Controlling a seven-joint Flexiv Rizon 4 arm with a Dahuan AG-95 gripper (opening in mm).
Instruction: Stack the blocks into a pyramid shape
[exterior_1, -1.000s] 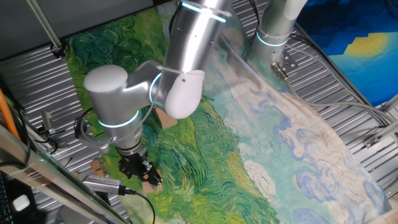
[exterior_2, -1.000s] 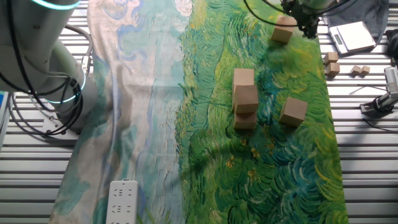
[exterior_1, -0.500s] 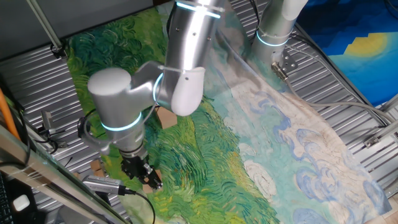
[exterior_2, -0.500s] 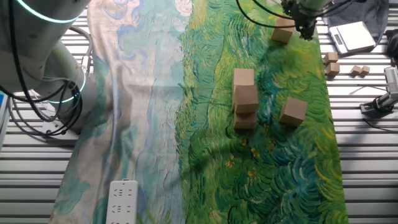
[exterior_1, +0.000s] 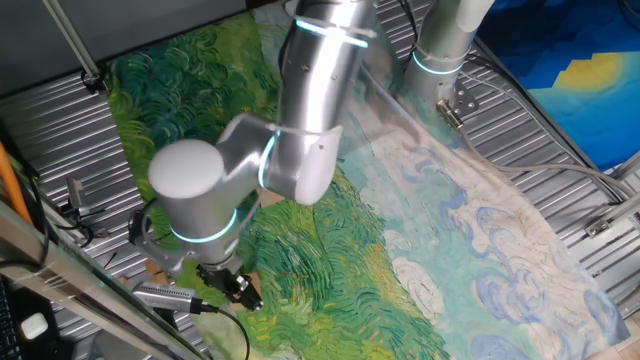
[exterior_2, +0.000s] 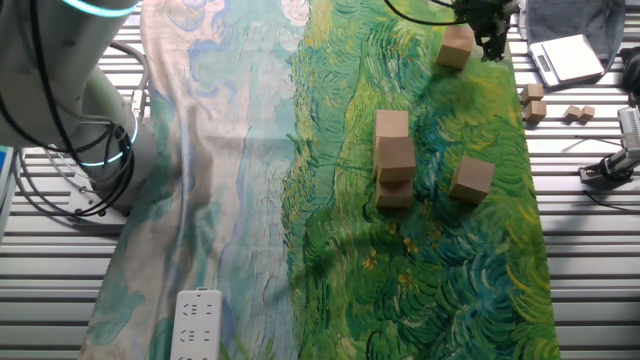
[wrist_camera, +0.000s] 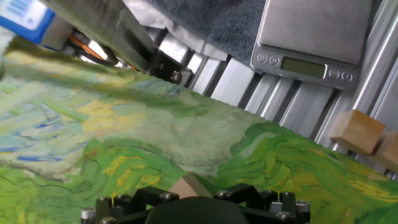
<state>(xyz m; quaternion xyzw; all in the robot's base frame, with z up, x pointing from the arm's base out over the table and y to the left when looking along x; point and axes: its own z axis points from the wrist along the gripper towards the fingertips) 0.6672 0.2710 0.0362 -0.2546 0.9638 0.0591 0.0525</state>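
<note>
A light tan wooden block (exterior_2: 457, 46) lies on the green painted cloth (exterior_2: 420, 250) at the far edge of the desk (exterior_2: 580, 250), touching or just beside the black pincer (exterior_2: 487, 38), which hangs over its right side. In the hand view only a corner of this block (wrist_camera: 189, 185) shows, right against the pincer's black body at the bottom edge.

Near the middle of the cloth stand more blocks: a tight cluster of three (exterior_2: 394, 158), seemingly two stacked on a lower one, and a single block (exterior_2: 471, 179) just to their right, apart from them. Small tan wood pieces (exterior_2: 533, 102) lie off the cloth on the ribbed metal, near a digital scale (exterior_2: 566, 58).

In one fixed view the silver arm (exterior_1: 300, 110) covers most of the blocks, and the pincer (exterior_1: 232, 285) is a dark shape low over the cloth edge. The fingers stand wide apart and do not hold the block.
</note>
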